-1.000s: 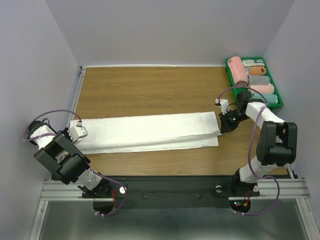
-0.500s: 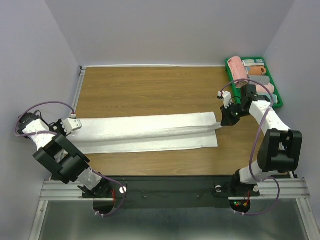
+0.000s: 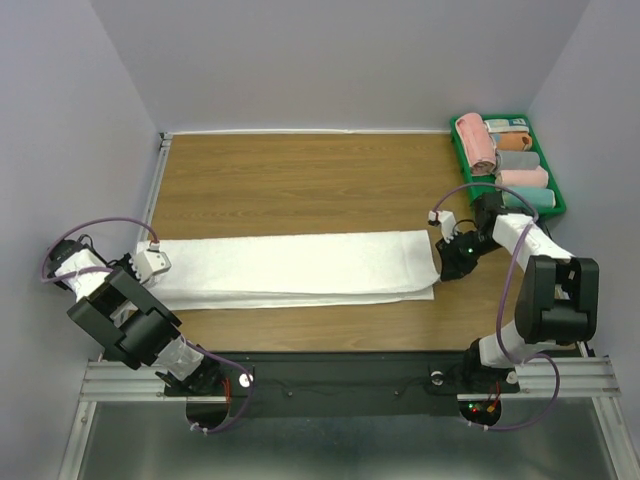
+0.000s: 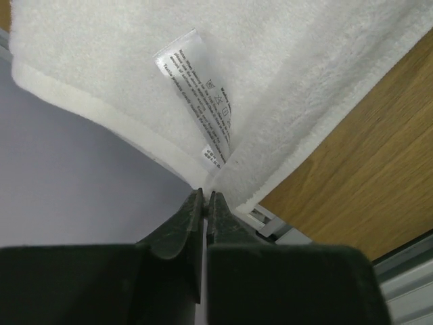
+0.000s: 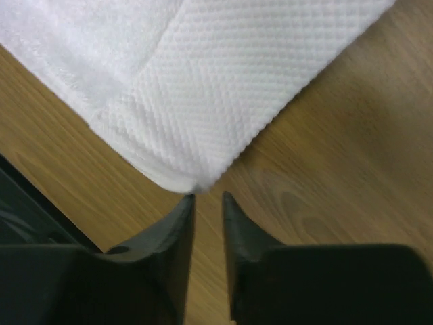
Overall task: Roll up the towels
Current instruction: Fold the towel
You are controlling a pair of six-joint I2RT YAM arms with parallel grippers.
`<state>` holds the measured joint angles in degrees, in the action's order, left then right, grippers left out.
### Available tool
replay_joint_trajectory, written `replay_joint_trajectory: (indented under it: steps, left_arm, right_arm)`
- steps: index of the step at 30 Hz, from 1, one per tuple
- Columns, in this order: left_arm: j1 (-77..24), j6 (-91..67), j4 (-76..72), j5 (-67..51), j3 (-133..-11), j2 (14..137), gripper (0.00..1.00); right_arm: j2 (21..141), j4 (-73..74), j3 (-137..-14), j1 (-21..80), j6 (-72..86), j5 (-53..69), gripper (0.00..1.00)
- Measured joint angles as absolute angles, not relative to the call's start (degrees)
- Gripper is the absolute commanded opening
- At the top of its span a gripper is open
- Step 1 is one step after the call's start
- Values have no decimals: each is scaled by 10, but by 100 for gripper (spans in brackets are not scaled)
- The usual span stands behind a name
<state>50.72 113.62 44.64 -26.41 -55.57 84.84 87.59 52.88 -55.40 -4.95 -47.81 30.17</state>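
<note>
A long white towel (image 3: pixel 300 262) lies folded lengthwise across the wooden table (image 3: pixel 300 180). My left gripper (image 3: pixel 158 264) is at its left end, shut on the towel's corner (image 4: pixel 205 192). A care label (image 4: pixel 199 95) hangs from the towel (image 4: pixel 304 61) just ahead of the jaws. My right gripper (image 3: pixel 442 266) is at the towel's right end, low over the table. In the right wrist view the right gripper (image 5: pixel 208 197) has its jaws a little apart and empty. The towel's folded corner (image 5: pixel 196 177) is still raised just at the tips.
A green bin (image 3: pixel 556 200) at the back right holds several rolled towels in pink, orange and grey. The table's left rail (image 4: pixel 270 222) runs close under the left gripper. Purple walls enclose the table on three sides.
The right gripper moved a little at the same height, let go of the towel's right end and opened. The towel's right end has not yet settled flat. The left gripper shifted slightly right, still holding its corner.
</note>
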Motion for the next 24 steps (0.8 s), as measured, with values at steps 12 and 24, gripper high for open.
replay_joint_trajectory:
  steps: [12,24]
  left_arm:
    - [505,1141,491,-290,-588,821,70]
    - [368,935,373,-253,-459,767,55]
  right_arm:
    - [821,565,-595,-44,-438,280,70]
    - [916,545,-605,62,-273,289,59]
